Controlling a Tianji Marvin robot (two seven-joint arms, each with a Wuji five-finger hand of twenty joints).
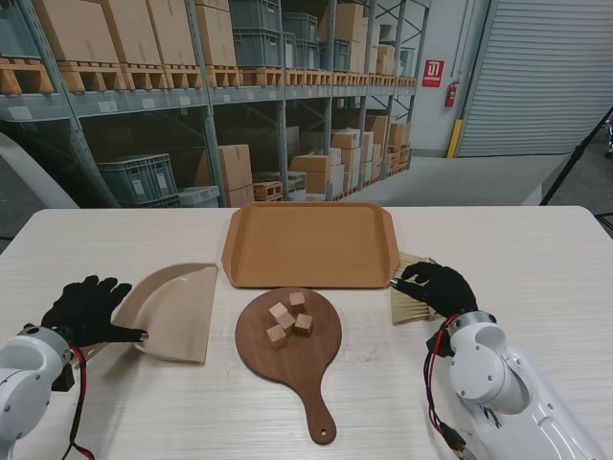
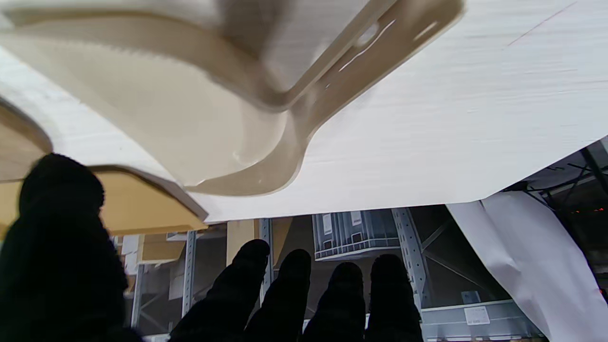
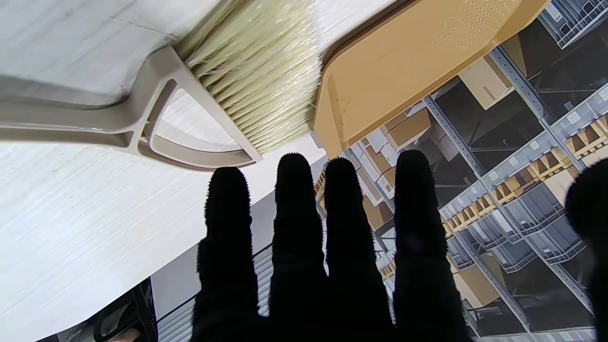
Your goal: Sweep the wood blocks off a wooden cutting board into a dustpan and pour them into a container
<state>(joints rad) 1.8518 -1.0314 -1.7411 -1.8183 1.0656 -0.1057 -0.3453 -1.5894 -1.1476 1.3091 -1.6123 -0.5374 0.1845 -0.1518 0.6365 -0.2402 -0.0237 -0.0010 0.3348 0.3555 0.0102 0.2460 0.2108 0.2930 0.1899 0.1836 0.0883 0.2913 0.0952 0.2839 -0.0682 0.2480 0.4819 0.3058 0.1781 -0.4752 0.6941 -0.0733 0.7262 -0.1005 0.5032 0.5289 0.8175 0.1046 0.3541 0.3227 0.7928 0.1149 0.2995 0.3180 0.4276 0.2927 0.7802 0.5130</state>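
Wooden blocks cluster on round dark cutting board.

White fire-extinguisher pictogram on a red sign fixed to the far wall beside the roller door. Small white labels seen on shelf rails and crates in the wrist views, too blurred to read. No other lettering made out on anything on the table.
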